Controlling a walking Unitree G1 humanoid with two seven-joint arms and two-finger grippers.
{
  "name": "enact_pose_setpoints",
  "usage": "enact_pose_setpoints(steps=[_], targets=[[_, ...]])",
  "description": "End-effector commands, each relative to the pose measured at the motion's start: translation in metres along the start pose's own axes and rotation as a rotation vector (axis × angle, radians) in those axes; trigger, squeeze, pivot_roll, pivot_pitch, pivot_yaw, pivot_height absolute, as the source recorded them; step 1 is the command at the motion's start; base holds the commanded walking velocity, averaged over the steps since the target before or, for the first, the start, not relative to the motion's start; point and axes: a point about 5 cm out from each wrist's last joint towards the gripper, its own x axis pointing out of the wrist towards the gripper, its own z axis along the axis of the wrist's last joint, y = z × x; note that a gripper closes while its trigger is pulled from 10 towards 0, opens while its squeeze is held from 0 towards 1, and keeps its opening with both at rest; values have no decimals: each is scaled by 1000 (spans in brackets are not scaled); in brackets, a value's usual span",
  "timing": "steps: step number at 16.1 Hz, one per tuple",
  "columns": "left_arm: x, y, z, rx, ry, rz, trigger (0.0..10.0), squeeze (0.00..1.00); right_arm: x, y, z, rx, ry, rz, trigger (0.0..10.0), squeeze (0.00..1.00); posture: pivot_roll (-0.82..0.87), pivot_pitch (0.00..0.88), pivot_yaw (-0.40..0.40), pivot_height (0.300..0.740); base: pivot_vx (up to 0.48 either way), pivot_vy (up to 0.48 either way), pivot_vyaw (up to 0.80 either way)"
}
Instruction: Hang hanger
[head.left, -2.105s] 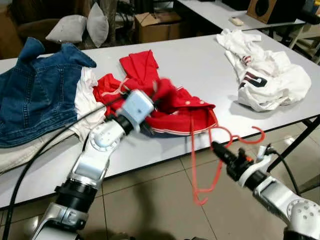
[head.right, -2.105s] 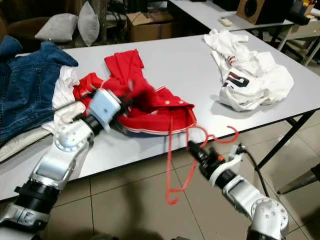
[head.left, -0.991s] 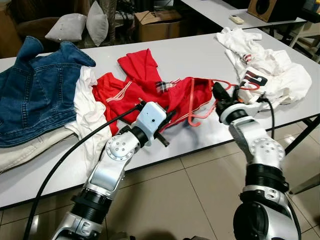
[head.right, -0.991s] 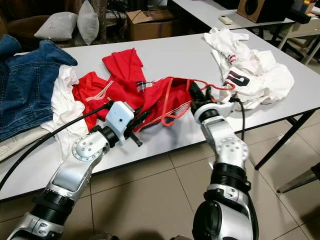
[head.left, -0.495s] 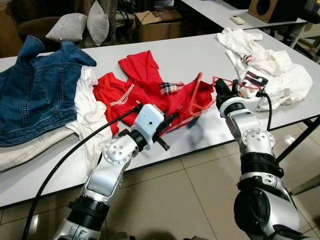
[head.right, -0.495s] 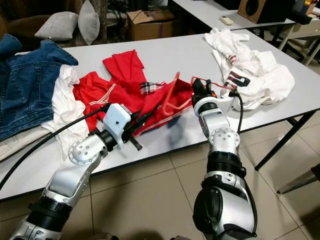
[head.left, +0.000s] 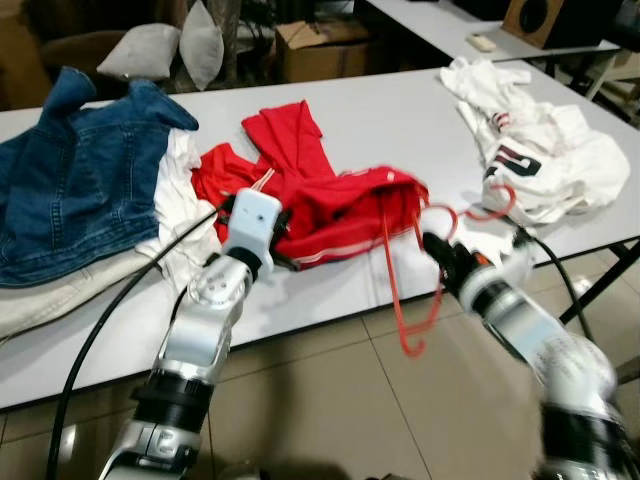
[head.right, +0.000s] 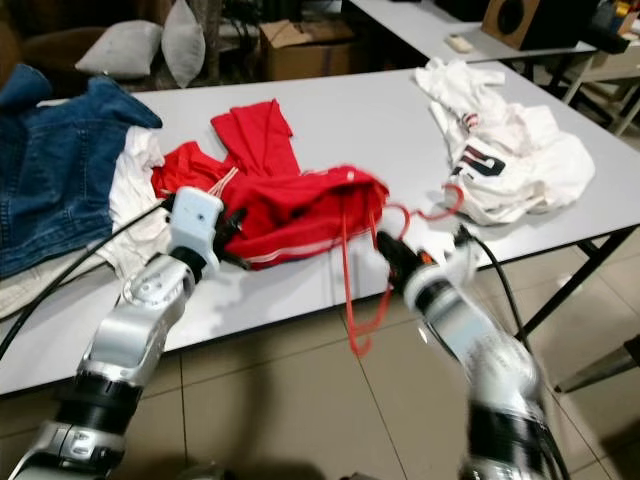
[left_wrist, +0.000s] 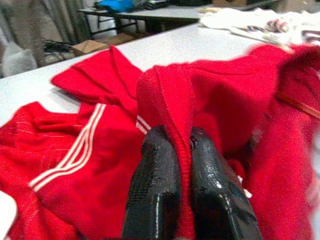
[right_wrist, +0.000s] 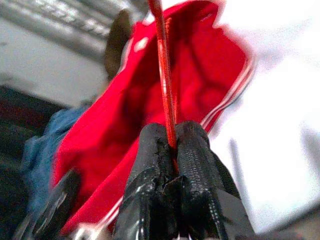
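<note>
Left eye view: at frame centre the red garment (head.left: 330, 205) is pinched at its edge by the left gripper (left_wrist: 184, 145). Lower right, the red hanger (head.left: 410, 290), half off the bench (head.left: 400, 110), is clamped in the right gripper (right_wrist: 170, 137). Threading seems underway; next, the hanger's shoulder must enter the opening.

You're looking at a thin red hanger (head.left: 410, 290) dangling off the table's front edge, its upper part lying inside the crumpled red shirt (head.left: 330, 205).
</note>
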Motion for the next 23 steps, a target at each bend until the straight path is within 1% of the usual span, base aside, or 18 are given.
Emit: enact_pose_setpoints(steps=[1,3,4,5,6,8,9,10,12,14,15,16,17,18,19,20,21,23], targets=[[5,-2,7,-6,-20,2,0,0,-10,4,0,33,15,45,10000,0,-44,0,-14,740,0,0,0],[11,-11,16,10,-72,-41,0,0,-39,-13,-9,111,67,75,10000,0,-60,0,11,740,0,0,0],[12,-13,18,18,-80,-50,0,0,-45,-16,-10,126,74,80,10000,0,-63,0,13,740,0,0,0],[12,-17,23,39,-119,-80,0,0,-54,-21,-13,160,84,76,10000,0,-68,0,21,740,0,0,0],[11,-20,27,52,-155,-109,0,0,-58,-20,-14,165,96,81,10000,0,-70,0,23,740,0,0,0],[4,-25,31,69,-209,-179,0,0,-54,-14,-8,181,67,142,10000,0,-68,1,22,740,0,0,0],[2,-26,30,82,-214,-193,0,0,-52,-12,-6,186,56,159,10000,0,-66,2,20,740,0,0,0],[-4,-26,27,84,-225,-212,0,0,-45,-8,-2,183,52,194,10000,0,-63,6,16,740,0,0,0],[-11,-24,25,75,-240,-212,0,0,-37,-10,-2,184,64,184,10000,0,-56,8,11,740,0,0,0],[-18,-19,15,76,-198,-207,0,0,-24,-17,-1,179,74,139,10000,0,-40,8,-1,740,0,0,0],[-21,-15,6,93,-149,-200,0,0,-16,-19,1,171,75,125,10000,0,-36,6,-5,740,0,0,0],[-22,-11,-5,109,-68,-188,0,0,-10,-16,2,159,76,136,10000,0,-30,5,-11,740,0,0,0],[-24,-6,-18,130,25,-170,824,0,-4,-8,5,144,76,171,10000,0,-25,1,-19,740,0,0,0],[-26,2,-30,171,106,-121,10000,0,-1,2,7,117,81,221,10000,0,-25,1,-19,740,0,0,0],[-29,8,-35,160,142,-100,10000,0,0,11,8,78,98,268,10000,0,-27,0,-28,740,0,0,0],[-31,11,-30,108,115,-118,10000,0,-1,15,8,42,117,299,10000,0,-27,0,-28,740,0,0,0],[-34,12,-24,92,75,-142,10000,1000,-4,16,7,24,123,321,10000,0,-28,0,-32,740,0,0,0],[-46,4,-15,96,0,-317,10000,1000,-13,18,9,9,117,363,10000,0,-32,0,-30,740,0,0,0]])
